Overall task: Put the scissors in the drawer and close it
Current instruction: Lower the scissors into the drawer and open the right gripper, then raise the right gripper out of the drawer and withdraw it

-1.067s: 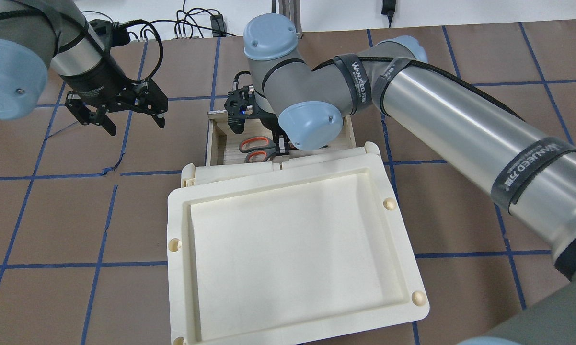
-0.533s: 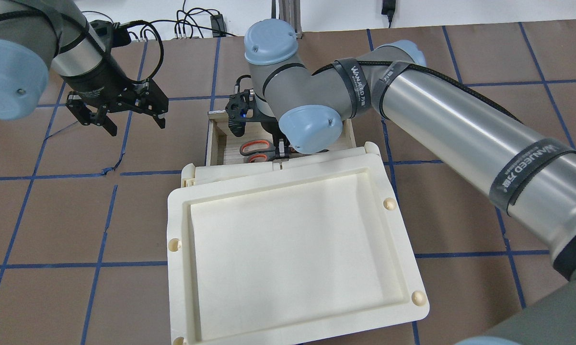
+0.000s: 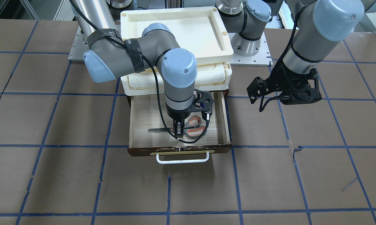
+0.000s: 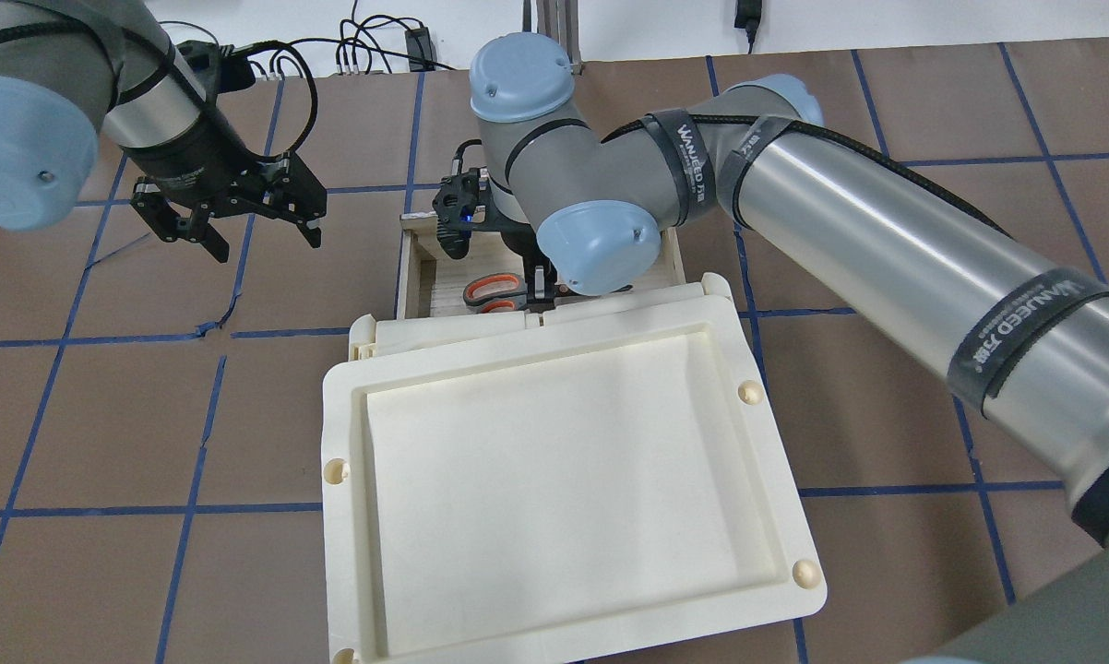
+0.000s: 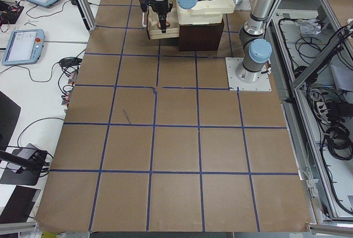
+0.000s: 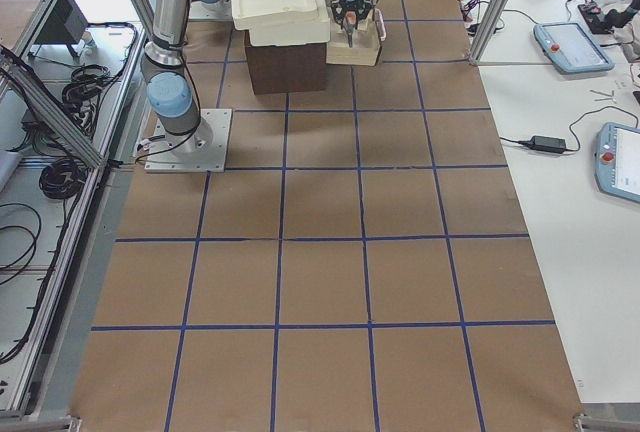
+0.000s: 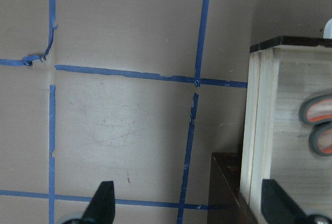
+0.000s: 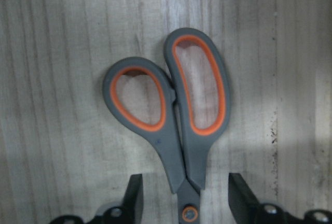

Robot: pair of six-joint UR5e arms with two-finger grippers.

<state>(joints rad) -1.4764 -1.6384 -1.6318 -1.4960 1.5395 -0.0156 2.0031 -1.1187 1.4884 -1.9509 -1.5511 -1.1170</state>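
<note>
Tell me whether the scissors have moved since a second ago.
Yes, slightly: in the overhead view the scissors have shifted toward the rim of the cream tray, which now hides more of the nearer handle.

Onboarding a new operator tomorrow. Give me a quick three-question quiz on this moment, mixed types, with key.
1. True or false: the drawer is shut.
2. Multiple choice: the right gripper is A) shut on the scissors, B) open, astride the scissors near their pivot, C) over bare table.
3. Short answer: which gripper hangs open over the table, beside the drawer?

Key: 1 false, it is pulled out. 2 B; the scissors lie flat on the drawer floor. 3 the left gripper.
</note>
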